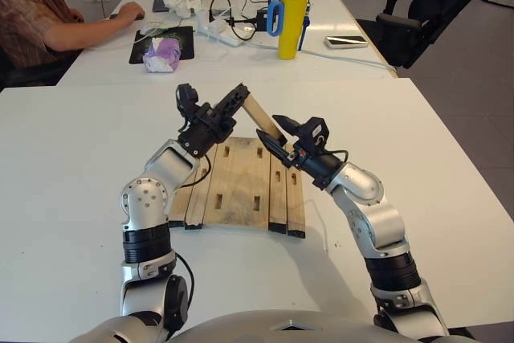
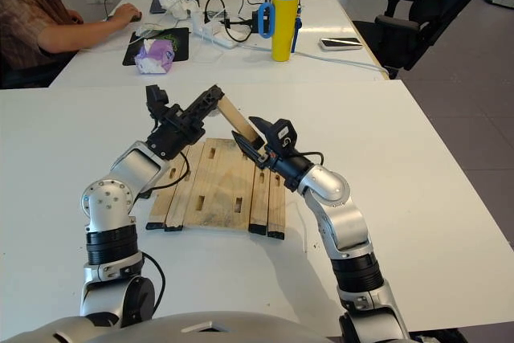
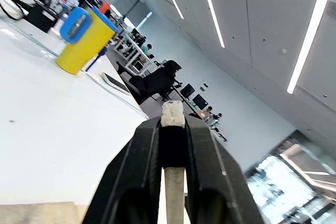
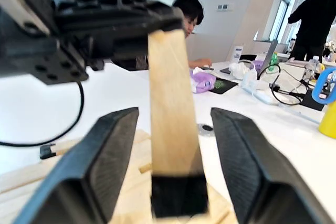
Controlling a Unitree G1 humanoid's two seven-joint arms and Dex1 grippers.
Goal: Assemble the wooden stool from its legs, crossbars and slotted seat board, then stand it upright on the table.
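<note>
Item: wooden leg (image 1: pixel 261 118); tilted above the slotted seat board (image 1: pixel 241 190), which lies flat on the table (image 1: pixel 72 166); upper end clamped in the left gripper (image 1: pixel 234 96).
Right gripper (image 1: pixel 273 136): fingers apart, one either side of the leg's lower part, not touching.
Advice: I'd close squarely before steering the leg to a slot.
Surroundings: yellow tumbler (image 1: pixel 292 22) well behind; the left forearm over the board's left slats is, I judge, the only hindrance.
</note>
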